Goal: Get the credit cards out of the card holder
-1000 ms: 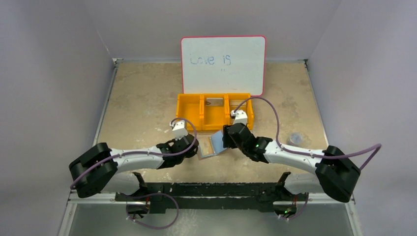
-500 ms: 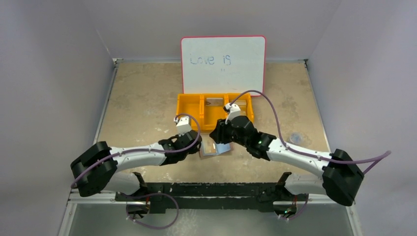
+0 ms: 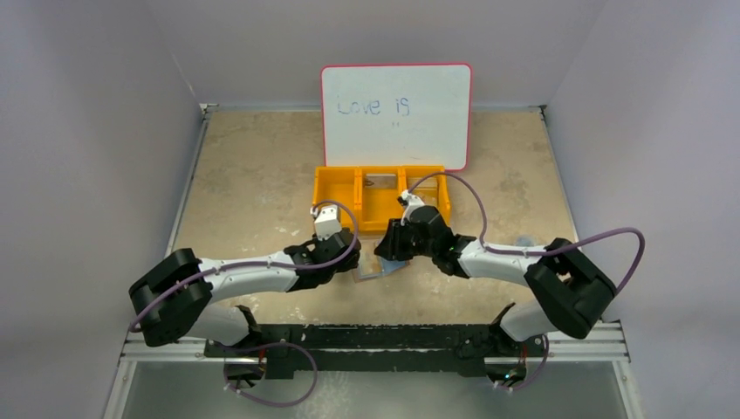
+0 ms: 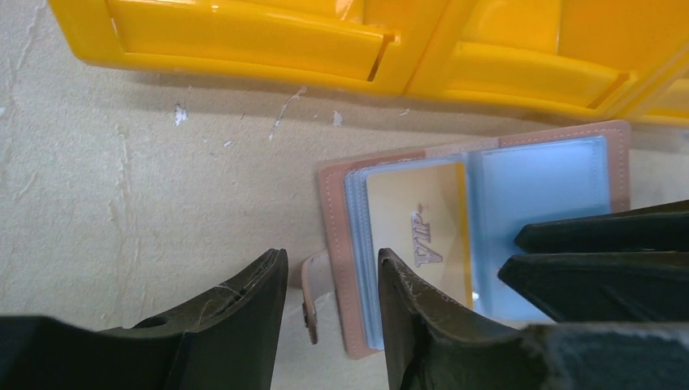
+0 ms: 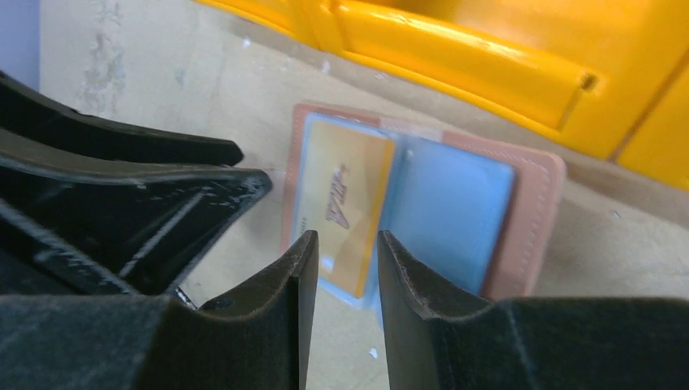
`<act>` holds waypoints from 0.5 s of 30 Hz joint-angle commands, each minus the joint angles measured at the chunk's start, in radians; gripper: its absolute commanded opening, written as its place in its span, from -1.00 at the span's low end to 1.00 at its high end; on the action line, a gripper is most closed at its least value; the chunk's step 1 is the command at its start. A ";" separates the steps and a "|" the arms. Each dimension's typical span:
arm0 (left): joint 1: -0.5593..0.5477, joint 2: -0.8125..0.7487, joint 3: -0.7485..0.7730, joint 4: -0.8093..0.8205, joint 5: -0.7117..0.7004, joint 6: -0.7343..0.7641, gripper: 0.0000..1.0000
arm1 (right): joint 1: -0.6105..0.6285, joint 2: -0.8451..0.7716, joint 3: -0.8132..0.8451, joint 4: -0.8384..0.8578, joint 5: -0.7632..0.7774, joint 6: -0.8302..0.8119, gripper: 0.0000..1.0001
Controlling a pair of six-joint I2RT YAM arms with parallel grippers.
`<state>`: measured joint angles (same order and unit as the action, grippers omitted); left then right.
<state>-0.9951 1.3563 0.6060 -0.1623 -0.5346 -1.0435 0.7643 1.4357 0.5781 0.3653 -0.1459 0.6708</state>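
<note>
The job is not finished, as far as I can judge. The card holder [image 4: 540,187] lies open and flat on the table, just in front of the orange tray [image 4: 244,41], clear pockets facing up. A beige-yellow card [image 4: 418,227] sits in the pocket on the side farther from the tray's right end, and it is not yet out. The pocket beside it looks pale blue and bare. From above I see something small and greyish in the tray's middle compartment, but I cannot tell whether it is a card. So at least one card is left to pull, and how many are already out I cannot say.

Both arms reach forward and meet low over the holder, in front of the tray. The left gripper [image 4: 331,268] hangs at the holder's outer edge, its jaws spread, with the little closing strap showing in the gap below and nothing pinched. The right gripper [image 5: 347,244] comes in from the other side. Its jaws stand a narrow gap apart over the near edge of the card, clamping nothing that I can see.
</note>
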 commanded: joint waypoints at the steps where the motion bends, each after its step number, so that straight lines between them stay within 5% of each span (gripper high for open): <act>1: 0.001 -0.003 0.042 0.069 -0.013 0.024 -0.07 | -0.023 -0.005 -0.043 0.085 -0.044 0.053 -0.29; 15: 0.001 0.131 0.056 0.125 0.022 0.049 -0.11 | -0.074 0.076 -0.089 0.203 -0.113 0.106 -0.34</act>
<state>-0.9951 1.4734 0.6415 -0.0906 -0.5190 -1.0100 0.7048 1.5131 0.5076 0.4908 -0.2352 0.7425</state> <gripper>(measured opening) 0.472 0.331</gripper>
